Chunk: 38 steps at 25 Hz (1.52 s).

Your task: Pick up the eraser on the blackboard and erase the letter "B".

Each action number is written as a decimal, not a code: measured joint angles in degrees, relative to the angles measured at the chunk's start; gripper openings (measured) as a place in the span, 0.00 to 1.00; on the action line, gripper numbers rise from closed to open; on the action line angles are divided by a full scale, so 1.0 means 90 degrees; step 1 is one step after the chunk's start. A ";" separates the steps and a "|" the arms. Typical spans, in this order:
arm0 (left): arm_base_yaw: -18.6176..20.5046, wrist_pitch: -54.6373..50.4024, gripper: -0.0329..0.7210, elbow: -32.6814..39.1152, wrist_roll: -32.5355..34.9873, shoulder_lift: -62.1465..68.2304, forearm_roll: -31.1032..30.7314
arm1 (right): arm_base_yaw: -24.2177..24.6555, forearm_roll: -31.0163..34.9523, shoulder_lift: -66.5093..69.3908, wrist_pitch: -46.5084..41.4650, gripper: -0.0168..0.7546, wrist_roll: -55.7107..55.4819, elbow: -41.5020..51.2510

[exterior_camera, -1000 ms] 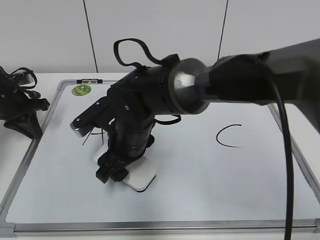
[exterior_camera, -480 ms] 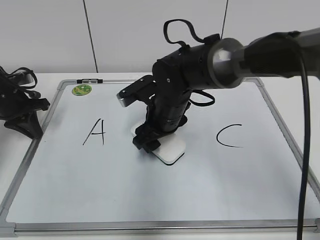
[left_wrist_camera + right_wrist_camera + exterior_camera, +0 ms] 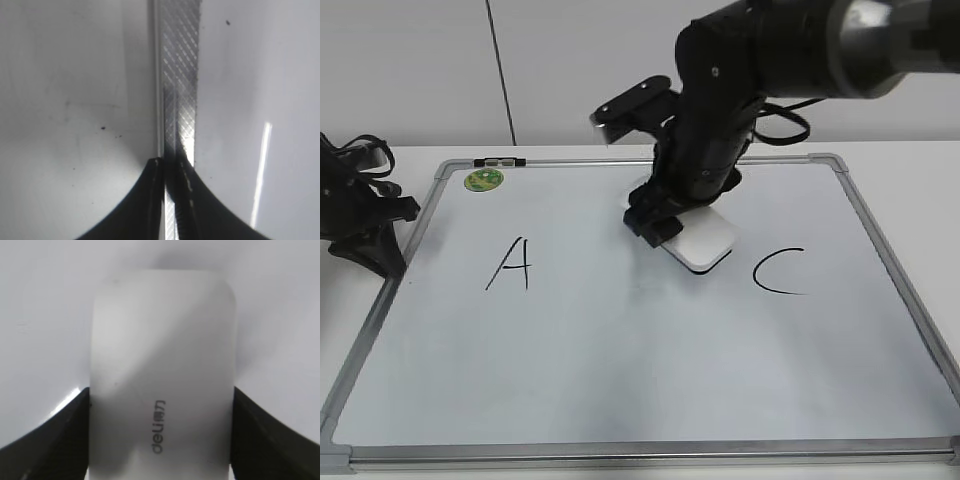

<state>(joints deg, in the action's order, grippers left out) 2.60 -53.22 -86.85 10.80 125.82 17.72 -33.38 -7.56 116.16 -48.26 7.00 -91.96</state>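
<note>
My right gripper (image 3: 665, 222) is shut on the white eraser (image 3: 700, 240), which is held above the whiteboard (image 3: 650, 380) between the black "A" (image 3: 510, 265) and the black "C" (image 3: 778, 272). No letter "B" shows on the board. In the right wrist view the eraser (image 3: 162, 375) fills the middle, held by its two long sides between my right gripper's (image 3: 160, 435) black fingers. My left gripper (image 3: 380, 245) rests at the board's left edge; in the left wrist view the left gripper (image 3: 170, 172) is shut, over the board's aluminium frame (image 3: 180, 75).
A small round green magnet (image 3: 482, 180) sits at the board's top left corner. A black clip (image 3: 498, 160) is on the top frame. The board lies on a white table in front of a white wall.
My right gripper has carried the eraser from beside the "A" at lower left up and to the right across the board's middle, to just left of the "C". The left arm has not moved.
</note>
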 joint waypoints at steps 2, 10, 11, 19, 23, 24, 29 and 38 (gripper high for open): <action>0.0000 0.0000 0.10 0.0000 0.0000 0.0009 0.0000 | 0.0203 0.0027 -0.0123 -0.0128 0.72 -0.0057 0.0000; 0.0000 0.0004 0.10 0.0000 0.0000 0.0009 0.0000 | 0.1694 0.0221 -0.0240 -0.0693 0.72 -0.0279 0.0000; 0.0000 0.0004 0.10 0.0000 0.0000 0.0009 0.0000 | 0.1888 0.0290 -0.0240 -0.0702 0.72 -0.0291 0.0000; 0.0000 0.0004 0.10 0.0000 0.0000 0.0009 0.0000 | 0.3075 0.0523 -0.0284 -0.0210 0.72 -0.0530 0.0754; 0.0000 0.0004 0.10 0.0000 0.0000 0.0009 0.0000 | 0.3486 0.0840 -0.0343 0.0289 0.72 -0.0539 0.1206; 0.0000 0.0004 0.10 0.0000 0.0000 0.0009 0.0000 | 0.3542 0.0894 -0.0353 0.0388 0.72 -0.0539 0.1273; 0.0000 0.0004 0.10 0.0000 0.0000 0.0009 0.0000 | 0.3601 0.1065 -0.0353 0.0805 0.72 -0.0554 0.1399; 0.0000 0.0004 0.10 0.0000 0.0000 0.0009 0.0000 | 0.3601 0.1219 -0.0105 0.0953 0.72 -0.0554 0.1399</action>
<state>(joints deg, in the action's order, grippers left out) 2.60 -53.19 -86.85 10.80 125.90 17.72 -0.97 3.41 115.22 -39.68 2.01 -79.37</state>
